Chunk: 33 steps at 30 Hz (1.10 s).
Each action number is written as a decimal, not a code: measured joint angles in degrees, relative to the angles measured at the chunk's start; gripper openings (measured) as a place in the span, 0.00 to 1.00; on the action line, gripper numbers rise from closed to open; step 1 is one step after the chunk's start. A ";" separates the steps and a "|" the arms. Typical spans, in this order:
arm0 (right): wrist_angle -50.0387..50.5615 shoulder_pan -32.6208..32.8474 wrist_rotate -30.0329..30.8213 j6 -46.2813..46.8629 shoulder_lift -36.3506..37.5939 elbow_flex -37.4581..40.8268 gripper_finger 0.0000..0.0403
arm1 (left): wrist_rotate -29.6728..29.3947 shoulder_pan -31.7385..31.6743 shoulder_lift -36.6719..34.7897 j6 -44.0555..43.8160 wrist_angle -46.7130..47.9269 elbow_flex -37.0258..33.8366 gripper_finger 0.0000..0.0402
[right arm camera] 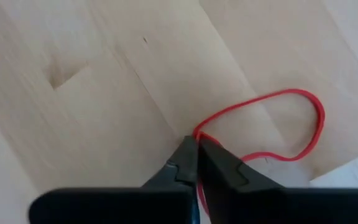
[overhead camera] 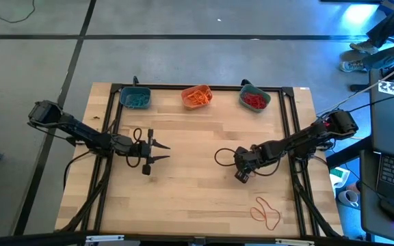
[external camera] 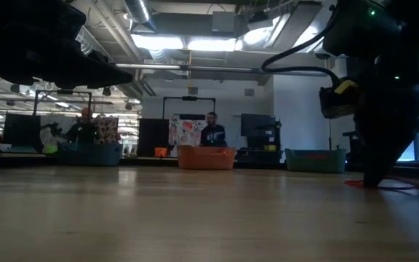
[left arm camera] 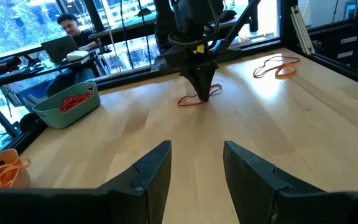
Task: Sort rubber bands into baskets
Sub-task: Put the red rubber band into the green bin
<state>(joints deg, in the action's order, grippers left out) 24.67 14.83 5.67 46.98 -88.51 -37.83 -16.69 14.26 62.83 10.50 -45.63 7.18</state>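
— So what do the right jaws (right arm camera: 197, 149) hold?
— A red rubber band (right arm camera: 272, 124), pinched flat on the bench (overhead camera: 183, 198), mid-right.
— And the left jaws (overhead camera: 161, 152)?
— Partly open, empty, toward the left edge. Baskets (overhead camera: 197, 96) line the far edge.
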 joint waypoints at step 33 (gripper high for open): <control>9.62 -18.89 23.31 -27.66 22.84 -7.34 0.01 | 0.00 0.00 0.00 0.59 -0.09 -0.04 0.36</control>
<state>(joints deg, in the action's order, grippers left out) 34.28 -4.06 28.98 19.32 -65.67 -45.17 -16.69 14.26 62.83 11.09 -45.71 7.14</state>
